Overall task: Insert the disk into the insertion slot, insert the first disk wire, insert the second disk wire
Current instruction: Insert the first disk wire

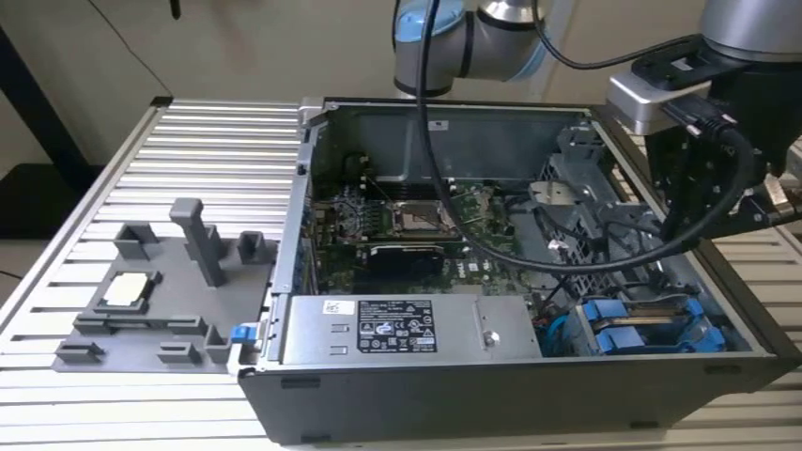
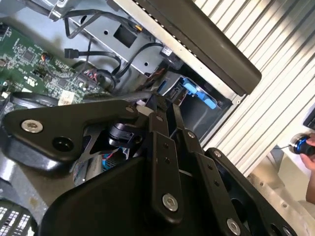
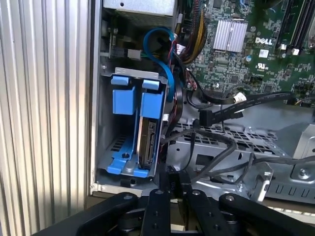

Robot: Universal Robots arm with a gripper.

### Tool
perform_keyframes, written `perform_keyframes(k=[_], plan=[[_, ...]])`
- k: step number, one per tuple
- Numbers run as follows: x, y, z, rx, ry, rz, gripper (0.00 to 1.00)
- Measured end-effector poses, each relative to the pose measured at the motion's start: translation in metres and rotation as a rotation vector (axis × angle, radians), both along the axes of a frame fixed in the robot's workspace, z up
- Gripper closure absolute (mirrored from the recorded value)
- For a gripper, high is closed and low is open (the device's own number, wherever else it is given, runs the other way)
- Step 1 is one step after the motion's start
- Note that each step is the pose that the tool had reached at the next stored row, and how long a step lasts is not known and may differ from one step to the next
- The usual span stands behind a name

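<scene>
**Desk:** Where is the disk in this one?

**Photographer:** The disk [image 3: 147,142] sits edge-on in the insertion slot [image 3: 104,123], clipped in its blue carrier. A second blue carrier [image 3: 123,101] is just beside it. In the exterior view the slot occupies the corner of the computer case [image 1: 501,404] at that view's right, next to the grey power-supply box [image 1: 389,329].

**Desk:** And the gripper?

**Photographer:** The gripper [image 3: 171,178] hangs over the open case, near the slot but apart from the disk. Its fingers [image 3: 160,196] are drawn together, tips all but meeting (whether a cable is caught between them, I cannot tell).

**Desk:** What stands in the way?

**Photographer:** Round black cables [image 3: 216,147] cross between the fingers and the slot. A flat black cable [image 3: 256,101] lies over the perforated grey metal, its connector [image 3: 206,117] free and apart from the disk. A blue cable [image 3: 165,64] loops just beside the carriers, on the side of the motherboard [image 3: 246,49].

**Desk:** Surroundings?

**Photographer:** The case lies open on a ribbed metal table [image 1: 213,141]. A grey fixture [image 1: 163,282] stands on the table at the exterior view's left, apart from the case. The arm [image 1: 457,42] comes in over the case's wall at the exterior view's right.
</scene>
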State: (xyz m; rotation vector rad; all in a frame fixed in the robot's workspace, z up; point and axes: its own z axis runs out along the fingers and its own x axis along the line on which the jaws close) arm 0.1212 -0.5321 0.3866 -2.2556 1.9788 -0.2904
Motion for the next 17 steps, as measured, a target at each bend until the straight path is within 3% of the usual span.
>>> perform_keyframes(k=[3, 12, 15, 17], plan=[[0.0058, -0.0043, -0.0002, -0.0008, 0.0311, 0.0, 0.81], [0.0193, -0.0217, -0.0007, -0.0031, 0.1118, 0.0, 0.81], [0.0227, -0.0268, -0.0008, -0.0037, 0.134, 0.0, 0.81], [0.0247, -0.0293, -0.0009, -0.004, 0.1443, 0.0, 0.81]])
